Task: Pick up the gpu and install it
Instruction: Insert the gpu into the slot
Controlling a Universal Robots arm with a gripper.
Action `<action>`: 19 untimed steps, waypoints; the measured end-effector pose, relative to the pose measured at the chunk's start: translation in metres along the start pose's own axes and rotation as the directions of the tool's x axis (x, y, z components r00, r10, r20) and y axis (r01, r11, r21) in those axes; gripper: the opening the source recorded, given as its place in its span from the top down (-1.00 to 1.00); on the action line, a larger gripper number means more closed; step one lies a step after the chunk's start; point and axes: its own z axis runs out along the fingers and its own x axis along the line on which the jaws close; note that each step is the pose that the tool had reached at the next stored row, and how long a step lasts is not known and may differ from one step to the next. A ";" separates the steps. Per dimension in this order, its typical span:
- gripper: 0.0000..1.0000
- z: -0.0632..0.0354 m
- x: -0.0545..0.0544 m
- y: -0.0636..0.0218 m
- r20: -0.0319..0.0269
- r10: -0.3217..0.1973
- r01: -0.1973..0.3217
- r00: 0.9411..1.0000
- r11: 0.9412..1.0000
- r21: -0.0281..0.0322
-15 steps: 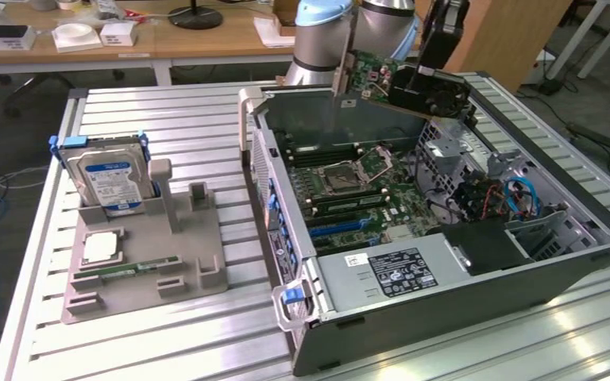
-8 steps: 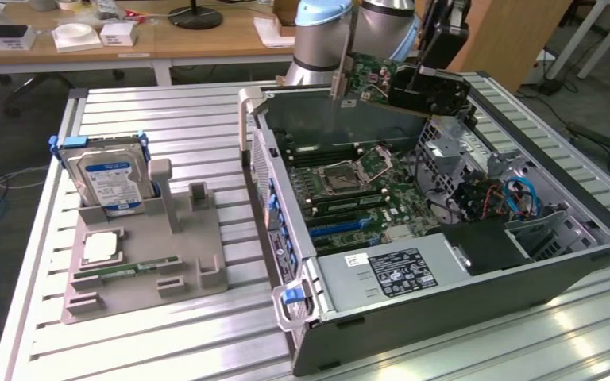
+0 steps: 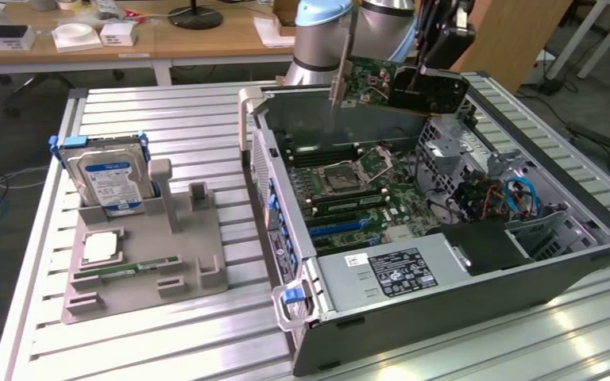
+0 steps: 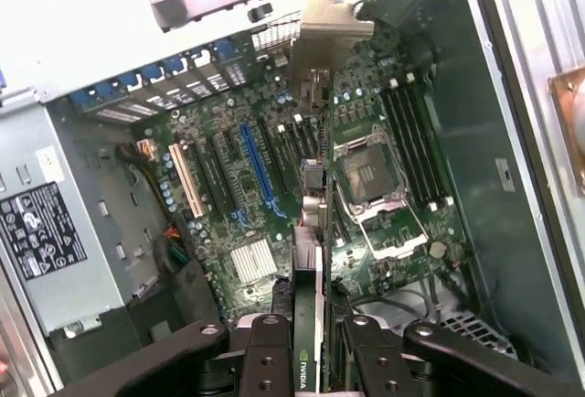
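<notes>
My gripper (image 3: 426, 73) is shut on the gpu (image 3: 374, 79), a green and dark card with a metal bracket. It hangs above the rear part of the open computer case (image 3: 559, 262). In the wrist view the gpu (image 4: 311, 232) runs edge-on between the two black fingers (image 4: 267, 353) of the gripper (image 4: 311, 347). There the card hangs over the motherboard (image 4: 228, 260), between the long blue slot (image 4: 259, 173) and the CPU socket (image 4: 370, 177). The card stays above the board and does not touch any slot.
On the exterior view's left, a grey holder (image 3: 146, 262) carries a hard drive (image 3: 112, 178), a CPU chip (image 3: 102, 248) and a green memory stick (image 3: 125, 270). A power supply (image 3: 390, 274) fills the case's near end. Cables (image 3: 517, 198) lie by the drive bays.
</notes>
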 end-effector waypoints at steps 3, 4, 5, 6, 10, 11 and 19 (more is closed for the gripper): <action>0.48 0.0000 0.000 0.0000 0.000 -0.042 0.042 0.999 0.999 -0.001; 0.48 0.0000 0.000 0.0000 0.000 -0.057 0.057 0.998 0.998 -0.001; 0.48 0.0000 0.000 0.0000 0.000 -0.071 0.071 0.997 0.997 -0.002; 0.48 0.0000 0.000 0.0000 0.000 -0.085 0.085 0.996 0.996 -0.002; 0.48 0.0003 0.000 0.0000 0.000 -0.136 0.136 0.991 0.991 -0.003; 0.48 0.0003 0.000 0.0000 0.000 -0.150 0.150 0.989 0.989 -0.004; 0.48 0.0034 0.001 0.0005 0.001 -0.282 0.282 0.959 0.959 -0.007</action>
